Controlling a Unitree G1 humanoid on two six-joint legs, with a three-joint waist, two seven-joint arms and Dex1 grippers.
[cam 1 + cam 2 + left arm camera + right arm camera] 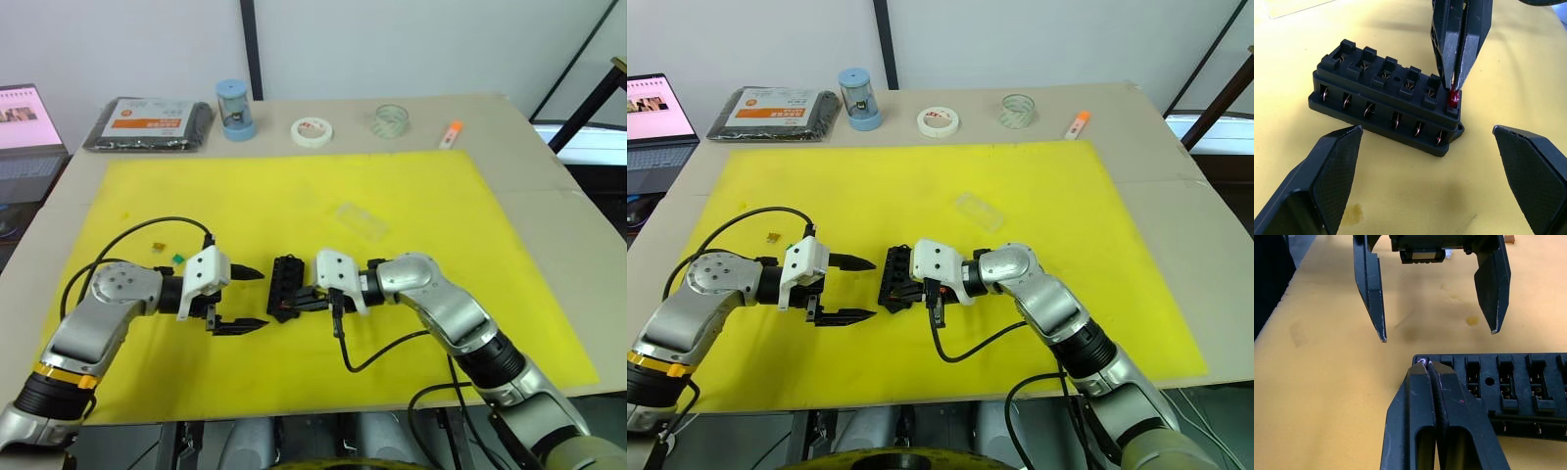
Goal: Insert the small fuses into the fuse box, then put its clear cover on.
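Note:
The black fuse box [285, 279] lies on the yellow mat [470, 255] between my two grippers. My right gripper [1427, 366] is shut on a small red fuse [1452, 98], with its tips at the end slot of the fuse box [1376, 100]. The other slots along the top look empty. On the other side of the box my left gripper [257, 299] stands open, a little way off and holding nothing. Two small fuses, tan [157, 247] and green [177, 258], lie on the mat to the left. The clear cover [361, 220] rests on the mat behind the box.
Along the table's back edge are a black packet with an orange label [147, 122], a blue cylinder [235, 110], a white tape roll [312, 131], a clear tape roll [392, 120] and an orange marker [450, 134]. A laptop [24, 117] stands at the far left.

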